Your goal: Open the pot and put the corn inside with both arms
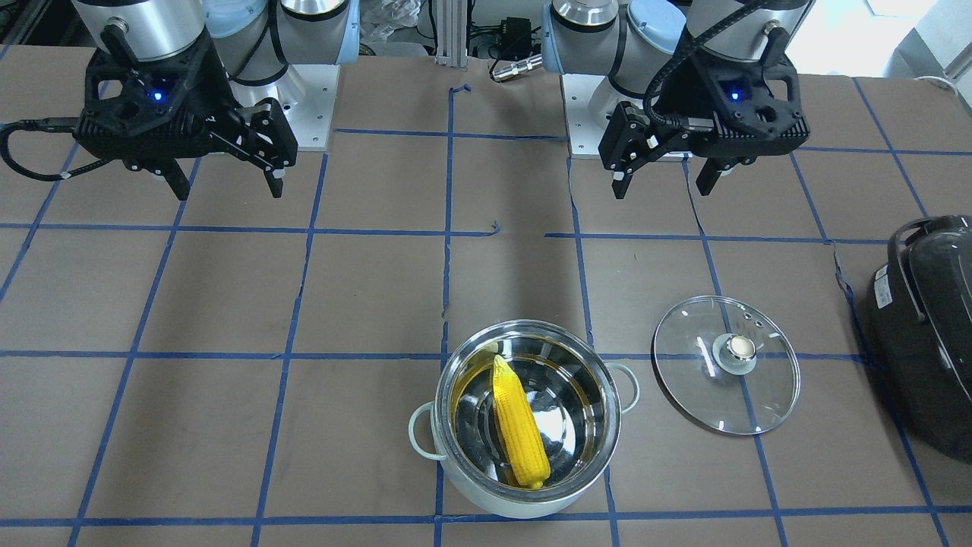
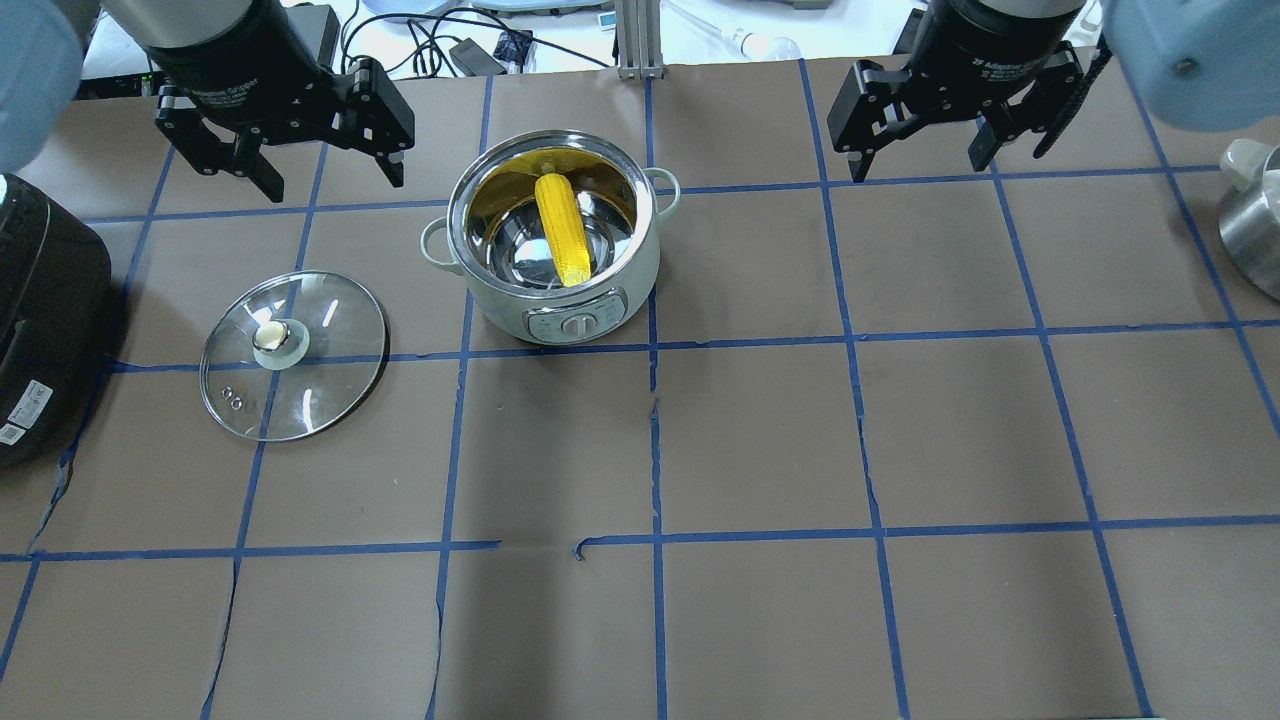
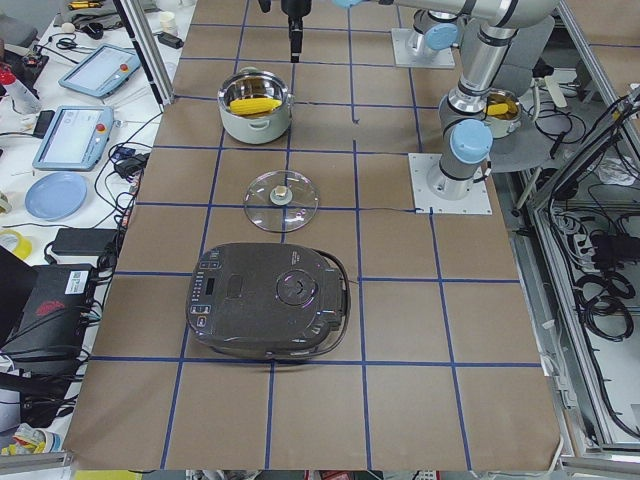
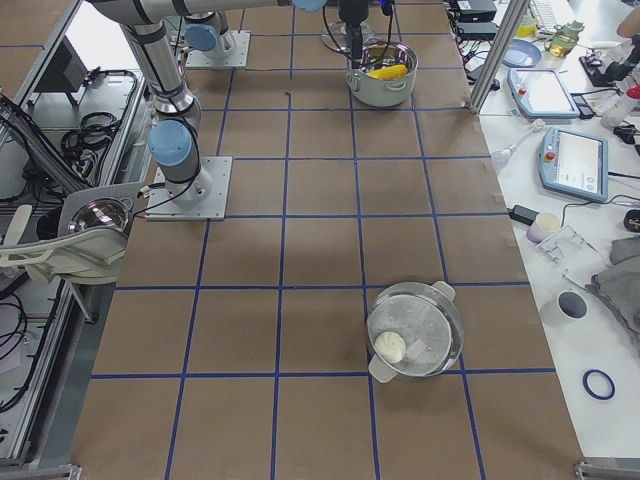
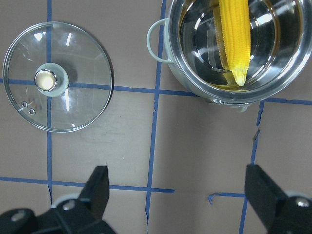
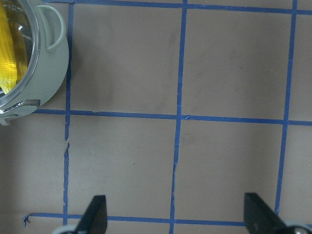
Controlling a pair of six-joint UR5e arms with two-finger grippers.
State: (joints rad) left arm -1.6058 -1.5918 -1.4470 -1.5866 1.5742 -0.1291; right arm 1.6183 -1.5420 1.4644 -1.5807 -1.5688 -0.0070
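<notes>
The pot [image 2: 600, 275] stands uncovered at the far middle of the table, with the yellow corn [image 2: 562, 230] lying slanted inside it. Its glass lid [image 2: 320, 340] lies flat on the table to the pot's left, knob up. My left gripper [image 2: 330, 183] is open and empty, raised above the table beyond the lid. My right gripper [image 2: 917, 168] is open and empty, raised to the right of the pot. In the front-facing view the corn [image 1: 520, 425] rests in the pot [image 1: 486, 497], with the lid [image 1: 699, 380] beside it. The left wrist view shows the lid [image 5: 73, 92] and the corn [image 5: 235, 39].
A large black rounded appliance [image 2: 40, 300] sits at the table's left end, close to the lid. A second metal pot [image 4: 415, 330] with something white in it stands near the right end. Blue tape lines cross the brown table cover.
</notes>
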